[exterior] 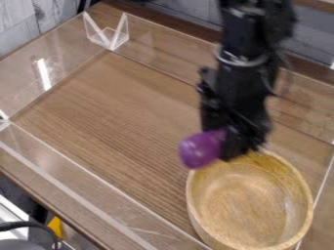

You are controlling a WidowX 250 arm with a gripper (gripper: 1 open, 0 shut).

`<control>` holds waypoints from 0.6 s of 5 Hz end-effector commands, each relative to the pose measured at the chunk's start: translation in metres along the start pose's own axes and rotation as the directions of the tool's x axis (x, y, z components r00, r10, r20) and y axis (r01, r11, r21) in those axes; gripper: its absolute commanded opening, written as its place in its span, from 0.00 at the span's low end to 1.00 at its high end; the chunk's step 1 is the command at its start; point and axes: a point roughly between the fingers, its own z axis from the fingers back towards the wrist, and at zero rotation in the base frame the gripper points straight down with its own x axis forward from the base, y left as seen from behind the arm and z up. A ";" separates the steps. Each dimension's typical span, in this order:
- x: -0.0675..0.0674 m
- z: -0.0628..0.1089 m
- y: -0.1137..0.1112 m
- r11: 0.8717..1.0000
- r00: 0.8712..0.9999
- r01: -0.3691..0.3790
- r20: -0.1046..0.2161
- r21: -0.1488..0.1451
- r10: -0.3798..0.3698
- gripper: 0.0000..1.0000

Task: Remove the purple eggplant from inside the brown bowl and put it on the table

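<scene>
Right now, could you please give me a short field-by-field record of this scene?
hand: shut on the purple eggplant, pointing down
purple eggplant: held clear of the bowl, just beyond its left rim, above the table
brown bowl: nothing inside it, near right of the table
table: wood-grain, clear acrylic walls around it

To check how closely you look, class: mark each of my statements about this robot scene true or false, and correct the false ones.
1. The gripper is shut on the purple eggplant. True.
2. The eggplant lies on the floor of the brown bowl. False: it is held up, over the table by the bowl's rim.
3. The bowl has nothing in it. True.
4. The bowl is tipped on its side. False: it sits upright.
5. The table has clear walls. True.
</scene>
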 end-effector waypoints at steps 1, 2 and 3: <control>-0.009 0.013 0.028 0.998 0.997 -0.056 0.054 0.024 0.054 0.00; -0.019 0.013 0.052 0.995 0.995 -0.089 0.055 0.040 0.087 0.00; -0.020 0.009 0.070 0.992 0.993 -0.110 0.056 0.067 0.107 0.00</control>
